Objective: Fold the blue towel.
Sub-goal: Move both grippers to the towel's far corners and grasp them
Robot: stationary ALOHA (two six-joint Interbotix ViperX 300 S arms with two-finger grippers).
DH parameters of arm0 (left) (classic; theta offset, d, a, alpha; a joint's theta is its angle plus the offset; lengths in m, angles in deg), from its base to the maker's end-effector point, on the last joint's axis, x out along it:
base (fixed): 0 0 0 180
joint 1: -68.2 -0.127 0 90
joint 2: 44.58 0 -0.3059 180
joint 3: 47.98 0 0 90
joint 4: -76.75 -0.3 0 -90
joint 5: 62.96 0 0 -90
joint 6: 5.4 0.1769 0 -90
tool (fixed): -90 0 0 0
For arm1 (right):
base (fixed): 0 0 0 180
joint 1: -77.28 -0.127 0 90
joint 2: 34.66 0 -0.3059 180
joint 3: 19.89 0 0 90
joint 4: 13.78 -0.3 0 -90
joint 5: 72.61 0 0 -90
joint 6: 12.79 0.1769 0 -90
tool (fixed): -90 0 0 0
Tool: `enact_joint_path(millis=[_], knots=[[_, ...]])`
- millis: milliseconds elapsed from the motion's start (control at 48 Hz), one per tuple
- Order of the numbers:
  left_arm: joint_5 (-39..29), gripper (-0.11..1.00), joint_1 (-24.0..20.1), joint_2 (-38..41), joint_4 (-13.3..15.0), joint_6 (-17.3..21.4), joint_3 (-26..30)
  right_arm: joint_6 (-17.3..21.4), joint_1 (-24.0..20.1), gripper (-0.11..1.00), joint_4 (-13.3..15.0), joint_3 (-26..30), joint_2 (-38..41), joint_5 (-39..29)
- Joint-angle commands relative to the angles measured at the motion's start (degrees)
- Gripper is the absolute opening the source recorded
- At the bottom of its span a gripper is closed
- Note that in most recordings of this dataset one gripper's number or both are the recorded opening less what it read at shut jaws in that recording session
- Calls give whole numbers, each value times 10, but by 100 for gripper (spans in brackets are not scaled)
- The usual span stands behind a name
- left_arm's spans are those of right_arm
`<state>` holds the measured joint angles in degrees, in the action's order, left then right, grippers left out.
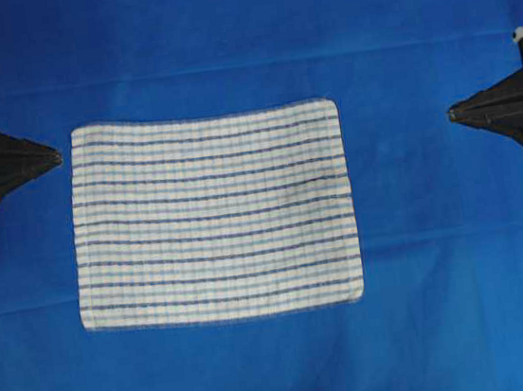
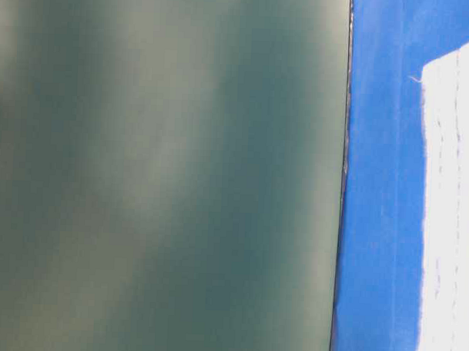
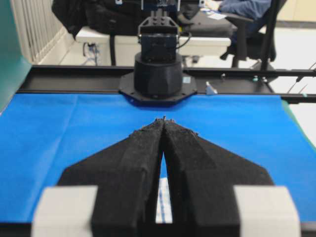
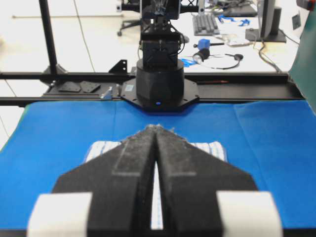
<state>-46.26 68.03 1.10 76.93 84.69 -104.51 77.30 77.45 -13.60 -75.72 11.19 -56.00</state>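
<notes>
The blue towel (image 1: 212,216), a white cloth with thin blue stripes, lies flat and unfolded in the middle of the table. It also shows in the table-level view (image 2: 453,214) and behind the right gripper in the right wrist view (image 4: 210,148). A strip of it shows between the left fingers (image 3: 164,200). My left gripper (image 1: 56,158) is shut and empty, just left of the towel's far left corner. My right gripper (image 1: 452,114) is shut and empty, well to the right of the towel. Their tips meet in the wrist views (image 3: 164,120) (image 4: 156,128).
A plain blue cover (image 1: 447,306) spreads over the whole table. A dark green wall (image 2: 165,173) fills most of the table-level view. The opposite arm's base stands at the far table edge in each wrist view (image 3: 158,74) (image 4: 159,81).
</notes>
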Motion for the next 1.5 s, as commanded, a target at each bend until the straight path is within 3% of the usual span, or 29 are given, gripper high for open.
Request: enact_joint_path(millis=[0, 354, 709, 792, 980, 1063, 1168, 1480], knots=[[-28, 0, -1, 10, 16, -3, 7, -4, 0, 1, -1, 10, 5, 4], [-105, 0, -47, 10, 16, -6, 0, 9, 12, 2, -2, 46, 85, -62], [-174, 2, -153, 11, 16, -34, -42, 53, 102, 2, -6, 76, 238, -70], [-185, 14, -171, 11, 16, -40, -54, 54, 113, 8, -6, 93, 279, -88], [-191, 68, -205, 21, 15, -41, -85, 54, 130, 60, -6, 130, 362, -126], [-186, 86, -219, 43, 15, -41, -94, 54, 142, 64, -6, 145, 399, -134], [-168, 84, -228, 87, 15, -41, -95, 54, 157, 59, -6, 155, 439, -132], [-125, 82, -253, 285, 15, -32, -67, 54, 189, 60, -6, 178, 533, -130]])
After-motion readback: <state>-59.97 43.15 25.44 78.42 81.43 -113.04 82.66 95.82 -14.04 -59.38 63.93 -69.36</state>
